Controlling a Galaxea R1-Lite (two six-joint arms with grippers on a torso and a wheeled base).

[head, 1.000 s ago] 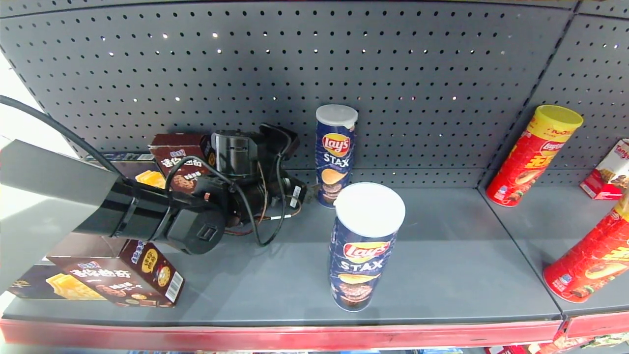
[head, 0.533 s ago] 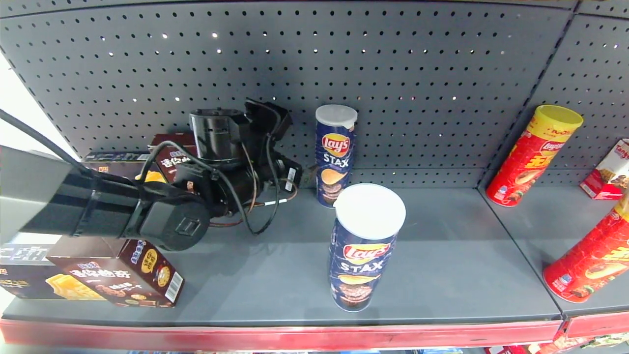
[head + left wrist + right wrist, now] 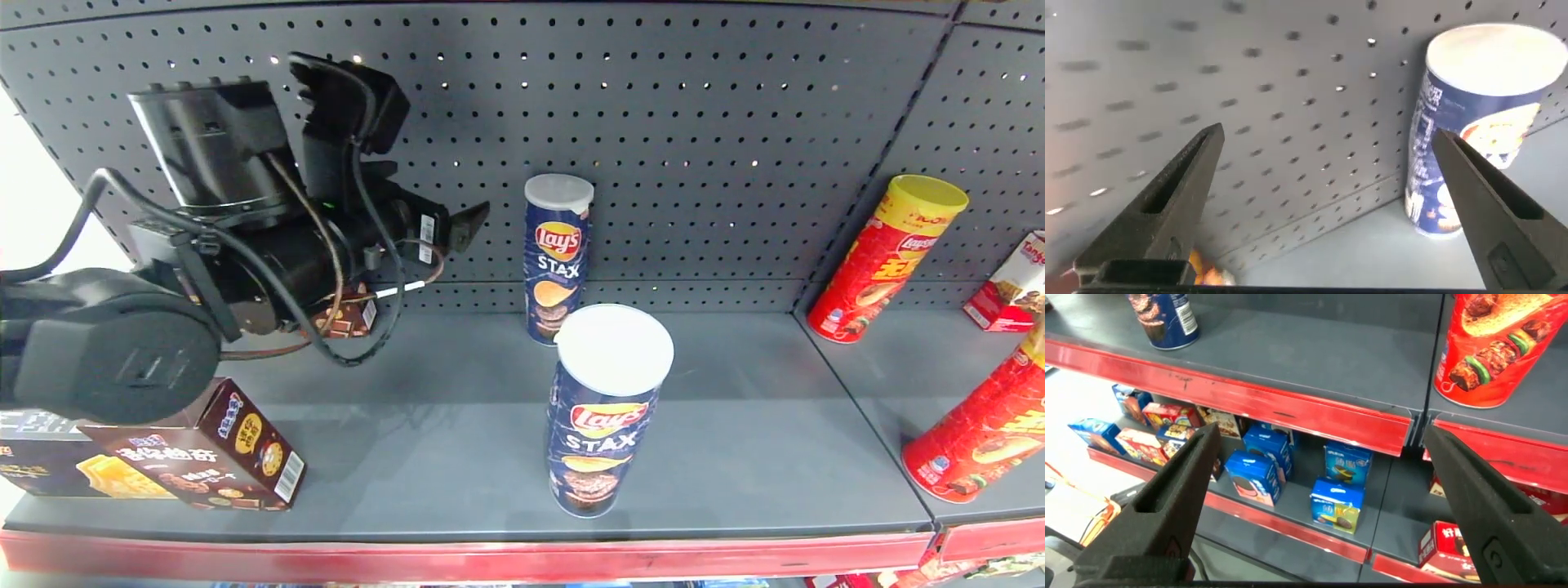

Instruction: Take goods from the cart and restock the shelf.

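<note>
Standing on the shelf (image 3: 735,441) are two blue cans (image 3: 608,408) and two red cans (image 3: 886,257); left gripper (image 3: 1324,135) and right gripper (image 3: 1320,431) gape empty.

Grey perforated back panel (image 3: 735,122), faintly backlit

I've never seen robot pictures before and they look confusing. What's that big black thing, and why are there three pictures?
This is a robot that restocks a shop shelf. The big picture comes from a camera on its head. The black thing is its left arm. The two smaller pictures come from cameras on its wrists, each looking out between two gripper fingers. On the grey shelf stand two blue chip cans. There are brown snack boxes on the robot's left and red cans on its right. The left gripper is open near the back blue can and holds nothing. The right gripper is open and empty too, facing the shelves below.
</note>
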